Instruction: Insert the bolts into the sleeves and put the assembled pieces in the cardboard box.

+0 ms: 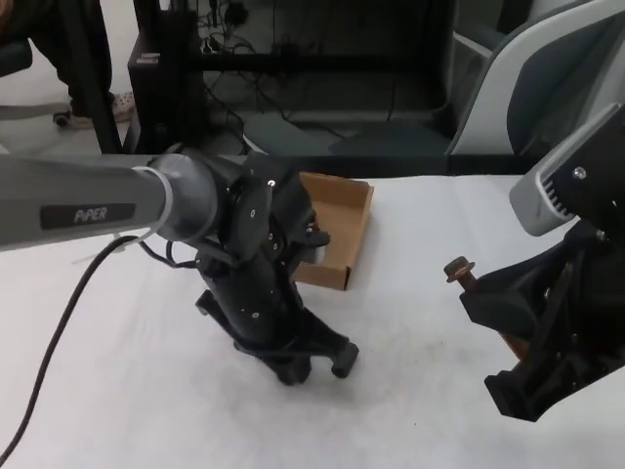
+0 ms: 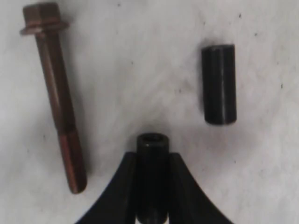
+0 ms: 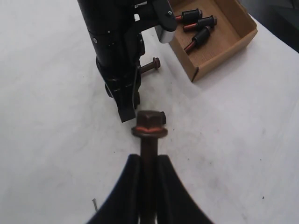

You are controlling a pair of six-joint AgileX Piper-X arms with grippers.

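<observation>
Both clamped: left tool (image 2: 153,161) on sleeve (image 2: 152,144), right tool (image 3: 148,162) on bolt (image 3: 149,127).

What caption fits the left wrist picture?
Left hand grips a sleeve near a loose bolt and a spare sleeve.

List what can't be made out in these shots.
1. High view: the contents of the box are blocked by the left arm.
2. Left wrist view: the gripped sides of the held sleeve are hidden by the fingers.
3. Right wrist view: the thread end of the held bolt is hidden inside the right gripper. The loose bolt is partly behind the left arm.
</observation>
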